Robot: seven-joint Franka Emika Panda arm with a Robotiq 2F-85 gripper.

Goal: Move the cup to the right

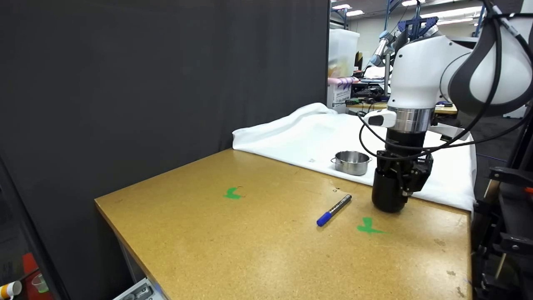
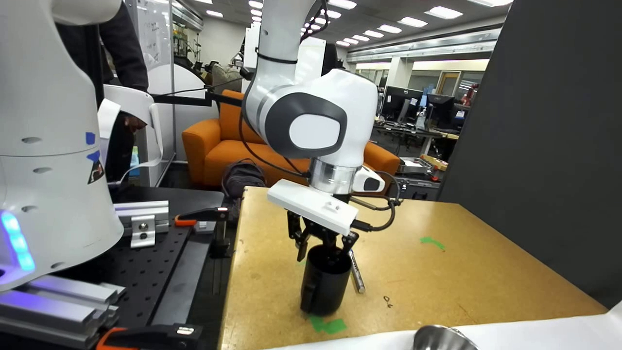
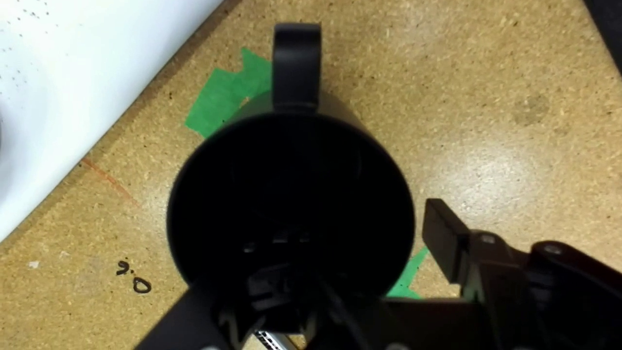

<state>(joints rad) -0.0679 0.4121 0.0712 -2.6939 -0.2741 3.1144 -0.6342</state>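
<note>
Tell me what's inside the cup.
The cup looks dark inside, and one finger of the claw appears to dip in. No other contents stand out; the claw covers part of the opening, and the bottom is too dark to read.

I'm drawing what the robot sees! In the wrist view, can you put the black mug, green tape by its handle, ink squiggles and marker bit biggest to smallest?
1. Black mug: biggest by far, helped by being closer.
2. Green tape.
3. Ink squiggles and marker: too alike to rank; little of the marker shows.
</note>
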